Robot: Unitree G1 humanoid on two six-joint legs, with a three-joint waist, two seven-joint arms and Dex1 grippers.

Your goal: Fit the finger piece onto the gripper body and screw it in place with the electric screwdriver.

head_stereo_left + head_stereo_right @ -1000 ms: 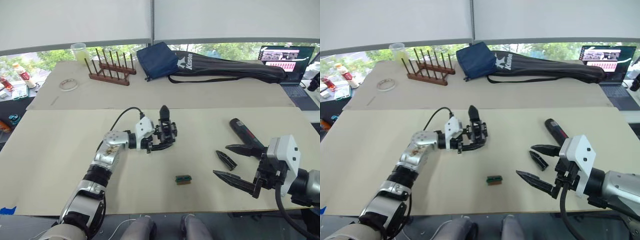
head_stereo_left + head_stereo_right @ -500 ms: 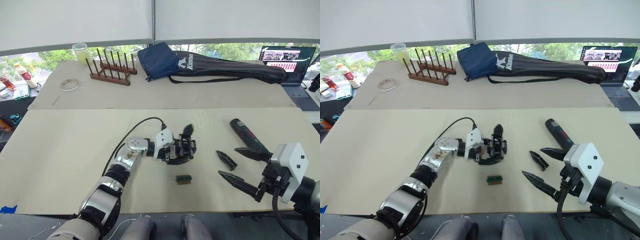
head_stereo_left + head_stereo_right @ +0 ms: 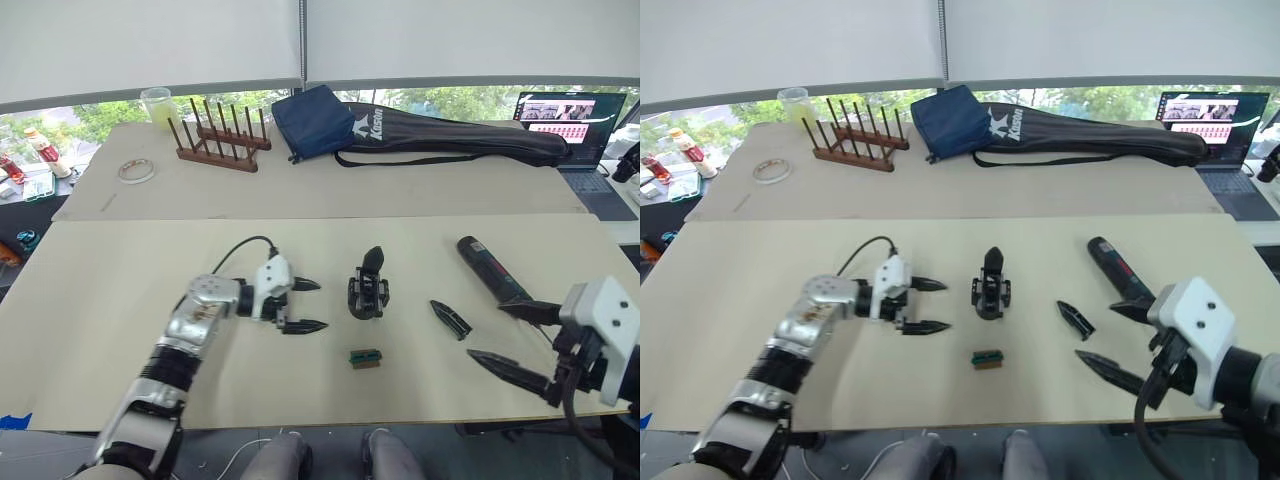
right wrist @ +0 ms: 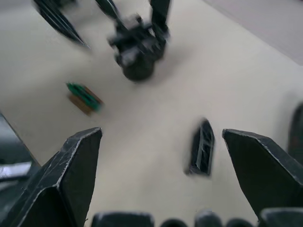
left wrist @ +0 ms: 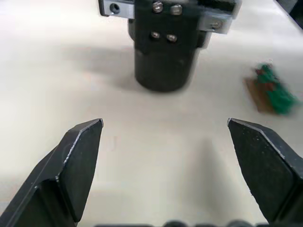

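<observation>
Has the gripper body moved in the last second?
Yes. The gripper body now stands nearer the finger piece, released by the open left gripper.

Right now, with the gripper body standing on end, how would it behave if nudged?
The gripper body stands upright on a narrow base with its finger pointing up, so it would probably tip rather than slide. It looks rigid, with metal screws showing, so likely dense for its size. The open left gripper sits beside it, apart.

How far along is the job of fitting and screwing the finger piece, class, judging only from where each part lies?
Done: the gripper body stands upright on the table, apart from the open left gripper. In hand: nothing; the right gripper is open and empty. Left: the finger piece lies unfitted, and the electric screwdriver lies untouched.
</observation>
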